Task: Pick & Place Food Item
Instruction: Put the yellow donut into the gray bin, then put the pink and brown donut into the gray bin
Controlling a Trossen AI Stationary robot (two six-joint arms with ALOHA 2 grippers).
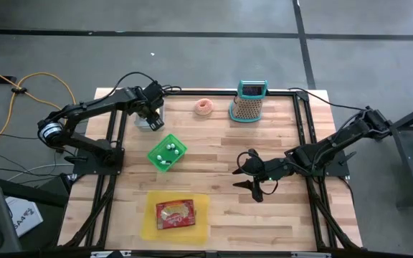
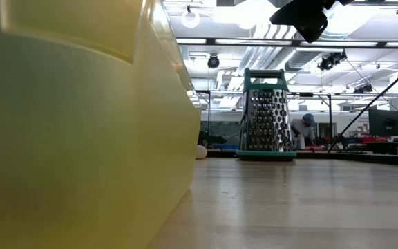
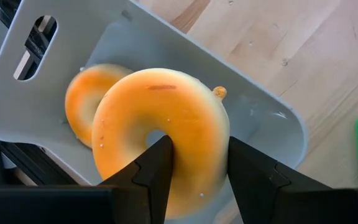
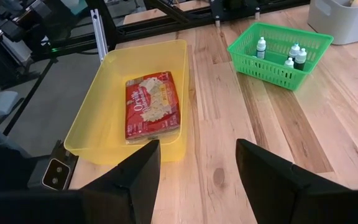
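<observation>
My left gripper (image 1: 149,115) hangs over the grey bin (image 3: 272,118) at the table's far left. It is shut on an orange donut (image 3: 160,106). A second orange donut (image 3: 82,96) lies on the bin's floor, partly hidden behind the first. A pink donut (image 1: 205,107) lies on the table beside the grater (image 1: 249,102). My right gripper (image 1: 253,175) stands open above the table's right middle with nothing between its fingers (image 4: 197,149). My left gripper (image 3: 197,146) holds the donut by one side of its ring (image 3: 201,134). One finger (image 3: 157,165) is at the hole and the other (image 3: 247,165) is on the outer rim. The fingers slant steeply down from above. The donut sits tilted over the bin; whether it is clear of the floor, I cannot tell.
A green basket (image 1: 167,153) with small bottles stands right of the bin. A yellow tray (image 1: 149,222) holding a red popcorn bag (image 1: 175,213) sits at the near edge. Black frame rails run along the table's sides. A person (image 2: 302,128) shows far behind the table.
</observation>
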